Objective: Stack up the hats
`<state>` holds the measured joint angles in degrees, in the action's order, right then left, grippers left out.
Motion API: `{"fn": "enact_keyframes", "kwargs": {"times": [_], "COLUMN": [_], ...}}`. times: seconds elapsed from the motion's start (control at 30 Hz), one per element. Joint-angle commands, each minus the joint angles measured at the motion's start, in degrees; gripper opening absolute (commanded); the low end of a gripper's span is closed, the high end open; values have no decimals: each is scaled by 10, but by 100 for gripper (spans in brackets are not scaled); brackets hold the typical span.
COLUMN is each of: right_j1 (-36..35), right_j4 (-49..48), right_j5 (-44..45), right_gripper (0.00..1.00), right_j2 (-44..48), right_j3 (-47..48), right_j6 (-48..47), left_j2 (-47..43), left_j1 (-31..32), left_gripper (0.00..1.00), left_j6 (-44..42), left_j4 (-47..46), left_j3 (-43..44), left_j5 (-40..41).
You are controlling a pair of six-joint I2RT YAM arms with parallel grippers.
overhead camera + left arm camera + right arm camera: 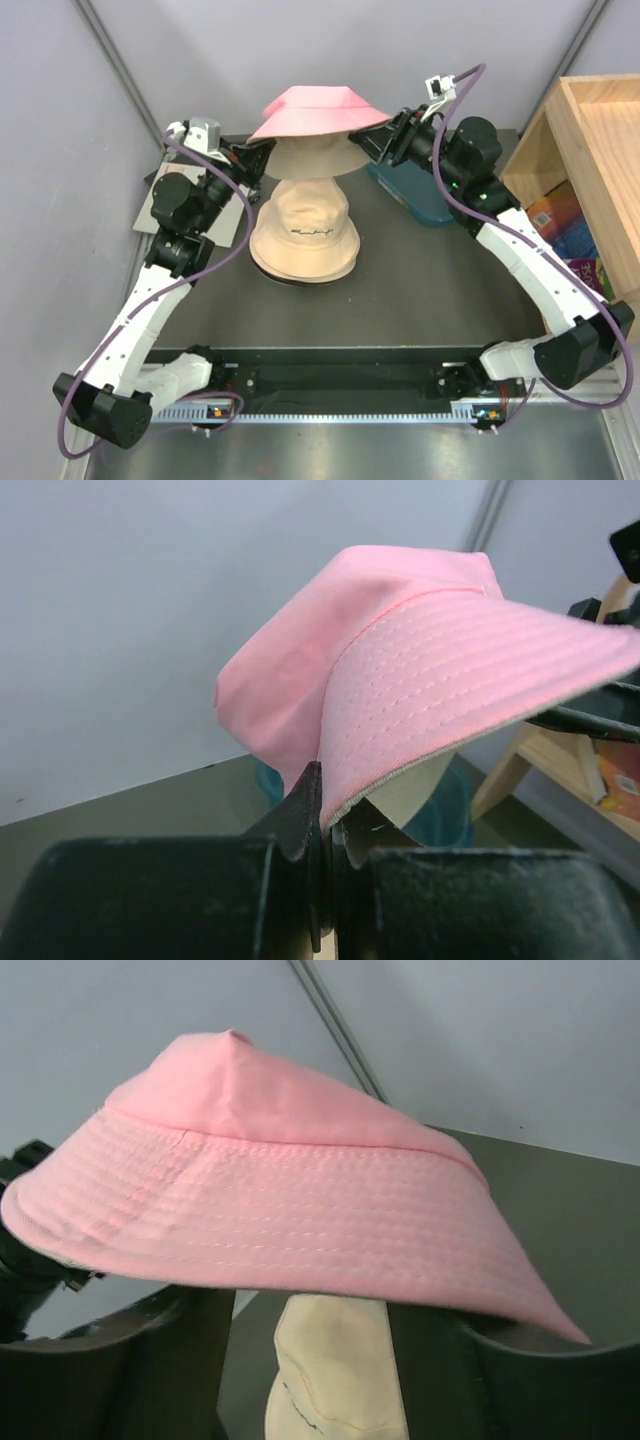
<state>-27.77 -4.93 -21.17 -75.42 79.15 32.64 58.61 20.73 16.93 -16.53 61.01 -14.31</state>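
Top external view: a pink hat (312, 110) hung at the upper centre of the frame, spread between the two arms over a pile of hats.
Left gripper (322, 790): clenched on the pink hat's brim, the cloth pinched between closed jaws.
Right gripper (388, 140): released; in the right wrist view its jaws stood wide apart, and the brim lay across them unpinched.
Reason for the hold: one pinched edge probably kept the floppy brim lifted and spread, so that the crown could drop squarely.
Contact with pile: could not be told.
Beige hat (305, 230): at the centre of the frame on the dark table (420, 310), crown up. It topped a pile, with further brims and a dark edge showing beneath it.
Judged step: the pink hat was not yet on that pile, which lay just below it in the frame.
Teal tub (420, 200): right of the pile, behind the right gripper; its contents were hidden.
Wooden box (600, 120): at the right edge of the frame, with coloured packets (565, 225) showing inside it; the inside was only partly in view.
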Motion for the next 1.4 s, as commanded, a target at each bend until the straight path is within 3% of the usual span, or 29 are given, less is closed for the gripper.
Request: {"fn": "enact_keyframes", "kwargs": {"times": [0.0,0.07,0.17,0.6,0.93,1.37], "right_j1": [-7,-10,-16,-81,-125,-127], "right_j4": [-68,-117,-186,-451,-480,-496], "right_j5": [-46,-71,-98,-70,-18,-25], "right_gripper": [69,79,85,90,88,87], "right_j2": [-21,-27,-33,-17,-44,-99], "right_j3": [9,1,-15,-139,-146,-134], "right_j6": [49,75,134,351,385,425], "left_j2": [6,15,27,44,31,-3], "left_j1": [2,2,1,2,3,3], "left_gripper": [0,0,0,0,0,0], "left_j6": [-53,-67,-75,-88,-75,-84], "left_j4": [52,87,101,125,113,113], "left_j3": [78,107,122,110,82,43], "left_j5": [81,106,128,164,153,154]}}
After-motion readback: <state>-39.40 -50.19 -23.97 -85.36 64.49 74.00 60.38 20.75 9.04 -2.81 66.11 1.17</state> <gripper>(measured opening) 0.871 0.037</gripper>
